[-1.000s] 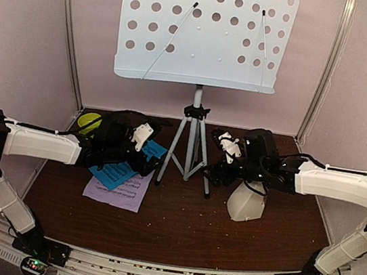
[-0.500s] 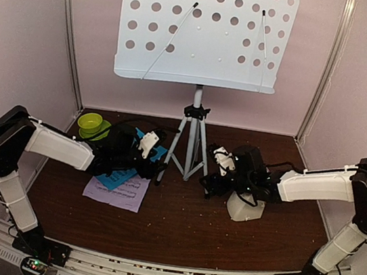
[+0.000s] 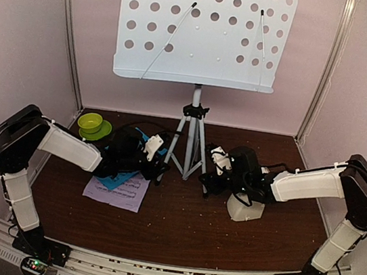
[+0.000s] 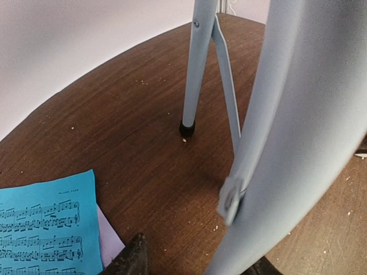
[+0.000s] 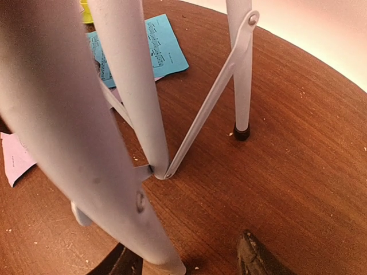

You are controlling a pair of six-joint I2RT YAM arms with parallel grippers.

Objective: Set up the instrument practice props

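The white perforated music stand (image 3: 205,31) stands at the back on its silver tripod (image 3: 191,138). My left gripper (image 3: 159,169) straddles the tripod's left leg (image 4: 298,143). Its jaws are open, with a gap between the left finger (image 4: 135,258) and the leg. My right gripper (image 3: 206,179) straddles the right leg (image 5: 114,172), also open. That leg lies against the left finger (image 5: 114,264) and clear of the right finger (image 5: 255,258). The cyan page (image 4: 46,223) lies on the lilac page (image 3: 121,194) to the left. The cream metronome (image 3: 245,208) sits under my right arm.
A lime-green bowl on its saucer (image 3: 90,122) sits at the back left corner. The tripod's far leg ends in a black foot (image 4: 187,127) on the brown wooden table (image 3: 178,226). Pale walls close in on three sides.
Both grippers have dropped lower and moved inward onto the tripod's front legs, left on the left leg, right on the right. Both sets of jaws have narrowed around the legs.
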